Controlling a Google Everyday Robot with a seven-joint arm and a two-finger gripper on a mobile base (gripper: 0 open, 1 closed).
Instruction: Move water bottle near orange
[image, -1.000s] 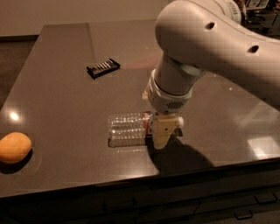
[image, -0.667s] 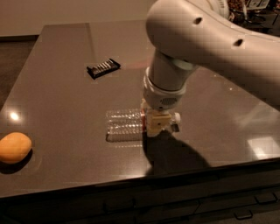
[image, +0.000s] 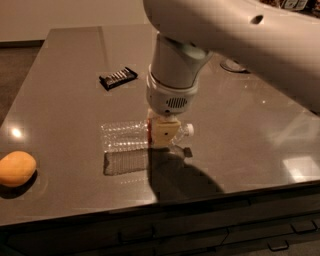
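Bottle held just above table (image: 75, 50) at centre, gripper (image: 164, 135) closed around its right end; orange (image: 17, 168) near left, well apart; pack (image: 118, 78) farther back.

Likely a kitchen or office break area: glossy dark counter (image: 70, 80), handled drawers (image: 280, 237) at 5 o'clock; gripper (image: 165, 134) low over mid-counter.

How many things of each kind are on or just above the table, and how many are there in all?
Bottle: 1
Orange: 1
Black packet: 1
Total: 3
The pincer, closed around the bottle's cap end, is not counted.
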